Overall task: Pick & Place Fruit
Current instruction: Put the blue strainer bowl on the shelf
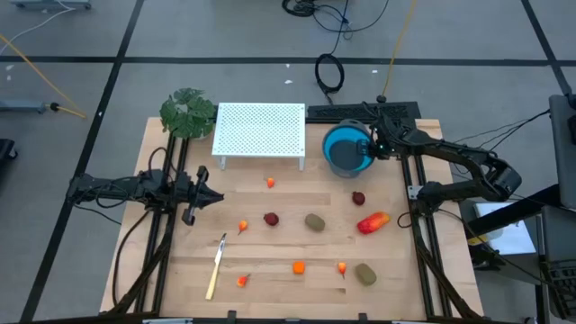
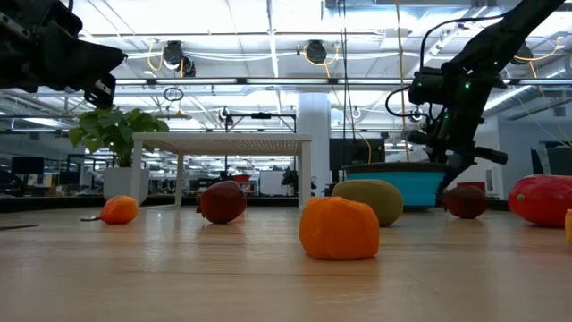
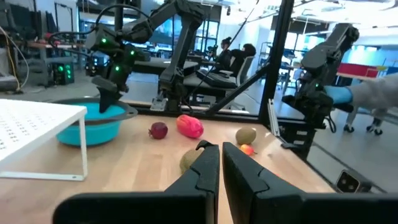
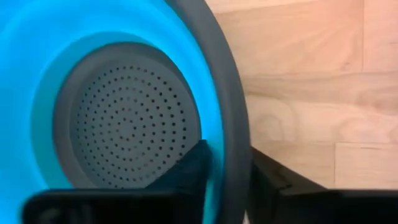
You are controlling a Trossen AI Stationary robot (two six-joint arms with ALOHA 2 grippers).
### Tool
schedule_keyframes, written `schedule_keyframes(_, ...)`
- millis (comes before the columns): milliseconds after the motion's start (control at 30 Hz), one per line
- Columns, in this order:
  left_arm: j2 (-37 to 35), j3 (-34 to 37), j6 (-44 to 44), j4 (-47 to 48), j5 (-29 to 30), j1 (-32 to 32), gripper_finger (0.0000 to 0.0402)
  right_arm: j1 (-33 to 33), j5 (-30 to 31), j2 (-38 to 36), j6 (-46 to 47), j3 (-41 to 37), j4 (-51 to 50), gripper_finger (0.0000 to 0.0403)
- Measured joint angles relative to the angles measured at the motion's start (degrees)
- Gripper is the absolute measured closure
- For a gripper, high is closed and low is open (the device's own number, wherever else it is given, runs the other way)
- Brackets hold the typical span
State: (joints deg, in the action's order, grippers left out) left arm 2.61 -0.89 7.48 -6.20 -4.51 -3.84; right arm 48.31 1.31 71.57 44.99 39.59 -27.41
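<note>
Fruit pieces, small plastic toys, lie scattered on the wooden tabletop (image 1: 270, 279), none of them in either hand. Your right hand (image 1: 376, 147) sits at the rim of the blue bowl with the grey perforated liner (image 1: 346, 149). Its wrist view shows the two fingers straddling that rim, one inside and one outside, so you appear to be clenched on the bowl's edge, not on any fruit. The liner (image 4: 124, 124) looks bare as far as it shows.

Nearest to that hand is the dark red round piece (image 1: 358, 198), just below it in the high view. The larger red-orange piece (image 1: 373, 221) lies a little farther on, with an olive-brown oval (image 1: 314, 221) beside that. Another dark red round piece (image 1: 271, 218), a second oval (image 1: 364, 273) and the tiny orange pieces (image 1: 298, 266) lie well apart from it, toward the front edge.

Your left hand (image 1: 211, 197) hangs clenched and empty over the tabletop, with a tiny orange piece (image 1: 242, 226) close ahead of its fingertips.

My judgement: no picking has begun; the bowl is being positioned. Next, tighten on the rim and move the bowl back, beside the white rack, still holding it.
</note>
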Motion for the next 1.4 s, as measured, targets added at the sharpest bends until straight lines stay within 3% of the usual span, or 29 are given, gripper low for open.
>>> schedule_keyframes(133,0.01,0.00,1.93,0.00,0.02,0.00,0.0382,0.00,0.12,-0.09,-0.45,0.06,0.55,0.0395)
schedule_keyframes(567,0.01,0.00,5.23,-1.67,0.00,0.00,0.0382,-0.31,0.87,-6.10,-0.95,1.33,1.79,0.0401)
schedule_keyframes(867,0.00,0.00,4.99,-2.45,0.03,0.00,0.0382,-3.19,4.86,-13.05,-1.35,8.59,-3.49,0.0402)
schedule_keyframes(1200,0.01,0.00,4.93,-10.14,0.15,0.00,0.0382,-8.10,6.57,-14.31,-2.64,16.99,-4.48,0.0402)
schedule_keyframes(1400,0.01,0.00,6.62,-10.86,10.36,-0.03,0.0382,-14.22,11.78,-13.46,-3.28,19.98,-1.73,0.0402)
